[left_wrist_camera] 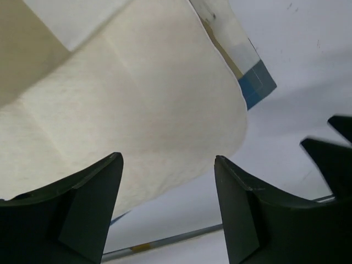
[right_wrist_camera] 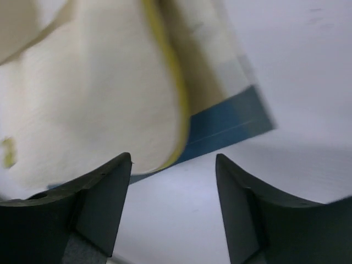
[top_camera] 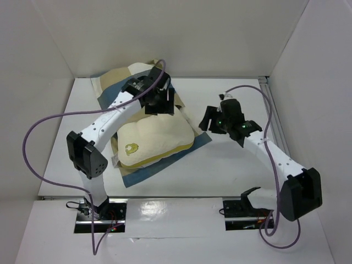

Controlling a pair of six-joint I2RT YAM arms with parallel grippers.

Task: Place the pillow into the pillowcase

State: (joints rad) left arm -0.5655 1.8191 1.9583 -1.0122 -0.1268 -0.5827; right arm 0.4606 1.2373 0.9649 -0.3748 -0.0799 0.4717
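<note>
Two open hands, neither gripping anything. Left hand [top_camera: 161, 103] poised over the far edge of the pillow [top_camera: 157, 140], fingers [left_wrist_camera: 82, 209] spread; right hand [top_camera: 213, 122] hovering just off its right corner, likewise spread. Pillow lying left of centre on top of the pillowcase [top_camera: 137, 175], near end plainly outside; far end hidden under the left arm [top_camera: 110, 124], so no telling whether tucked in. White surface [top_camera: 220, 170] underneath. Risk from here: with no hold on the limp cloth, pushing the pillow likely to drag the whole pillowcase along; pinching both layers together likely to shut the opening.
</note>
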